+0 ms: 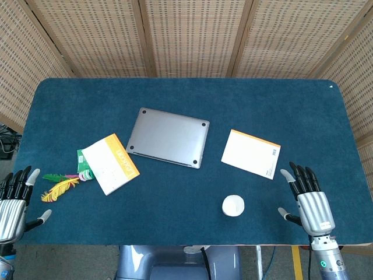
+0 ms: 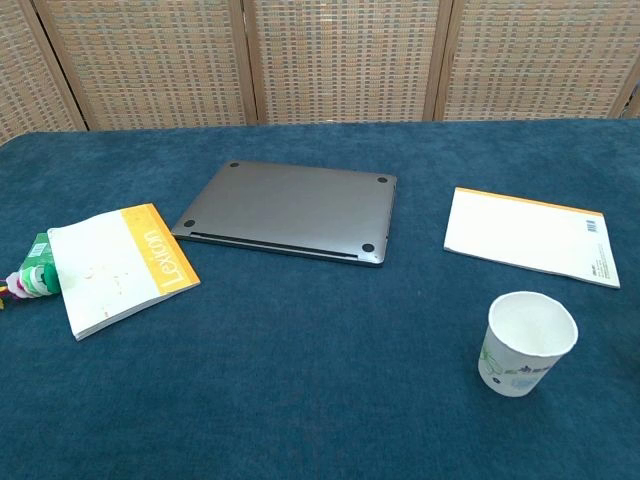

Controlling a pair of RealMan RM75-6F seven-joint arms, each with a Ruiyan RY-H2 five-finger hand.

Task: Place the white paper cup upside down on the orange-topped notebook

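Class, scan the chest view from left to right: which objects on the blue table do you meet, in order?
White-and-orange Lexicon notebook → closed grey laptop lying upside down → white orange-topped notebook; in front of the notebook, the upright white paper cup.

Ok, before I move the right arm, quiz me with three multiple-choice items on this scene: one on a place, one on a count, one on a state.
1. Where does the white paper cup stand?
A. On the laptop
B. On the blue tablecloth, nearer the robot than the orange-topped notebook
C. On the Lexicon notebook

2. How many notebooks lie on the table?
A. One
B. Two
C. Four

3. How is the cup standing?
A. Upright, mouth up
B. Upside down
C. On its side

Answers:
1. B: in the head view the cup sits on bare tablecloth just below the orange-topped notebook, to the left of the right hand.
2. B: the orange-topped notebook and the Lexicon notebook flank the closed grey laptop.
3. A: the chest view shows its open rim facing up, so it is not yet inverted.
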